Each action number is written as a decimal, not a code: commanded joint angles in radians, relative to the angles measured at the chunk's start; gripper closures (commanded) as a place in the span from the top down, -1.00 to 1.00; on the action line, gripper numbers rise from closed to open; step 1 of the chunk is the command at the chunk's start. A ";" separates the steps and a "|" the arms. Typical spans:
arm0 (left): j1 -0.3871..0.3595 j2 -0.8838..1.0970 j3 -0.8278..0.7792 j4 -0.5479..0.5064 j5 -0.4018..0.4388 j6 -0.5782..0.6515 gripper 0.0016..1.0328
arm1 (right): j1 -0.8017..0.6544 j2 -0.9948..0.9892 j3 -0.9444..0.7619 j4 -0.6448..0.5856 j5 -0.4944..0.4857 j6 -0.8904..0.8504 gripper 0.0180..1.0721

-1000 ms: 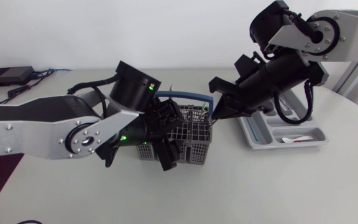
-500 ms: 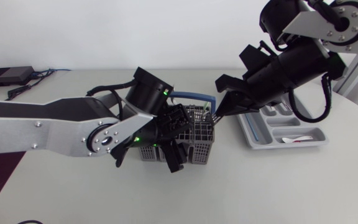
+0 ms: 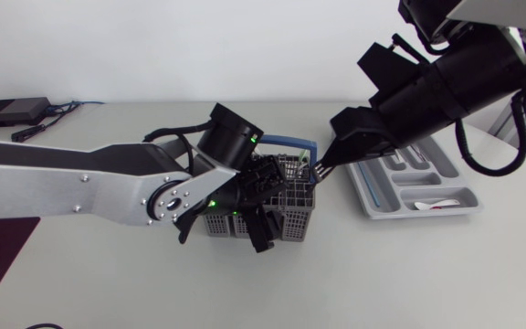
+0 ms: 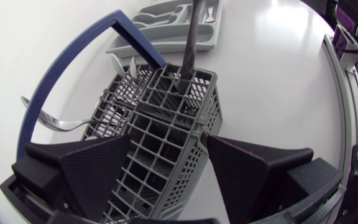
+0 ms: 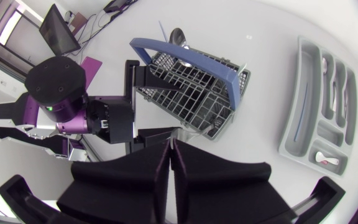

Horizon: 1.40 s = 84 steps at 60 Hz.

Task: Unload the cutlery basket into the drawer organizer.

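Observation:
The grey wire cutlery basket point(image 3: 286, 196) with a blue handle point(image 3: 290, 143) stands mid-table. My left gripper point(image 3: 261, 219) is open and straddles the basket's near end point(image 4: 160, 168), one black finger point(image 4: 95, 171) on each side. My right gripper point(image 3: 321, 171) hovers at the basket's far right corner, shut on the tined head of a metal fork that stands up from a compartment. Its fingers point(image 5: 166, 165) are pressed together. The grey drawer organizer point(image 3: 386, 206) lies to the right and holds a white spoon point(image 3: 436, 206) and a few other pieces.
A metal utensil point(image 4: 51, 119) sticks out of the basket's side, beneath the blue handle point(image 4: 67, 74). A black box with cables point(image 3: 12, 111) sits at the table's back left. Bare tabletop lies in front of the basket and the organizer point(image 5: 319, 112).
My left arm has slid to the right, bringing its open fingers further along the basket. My right arm has lifted up and to the right, still shut at the basket's corner.

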 commanded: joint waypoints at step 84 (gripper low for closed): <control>-0.093 -0.167 0.007 0.164 0.062 -0.082 0.87 | -0.200 -0.162 0.099 -0.126 -0.340 0.133 -0.88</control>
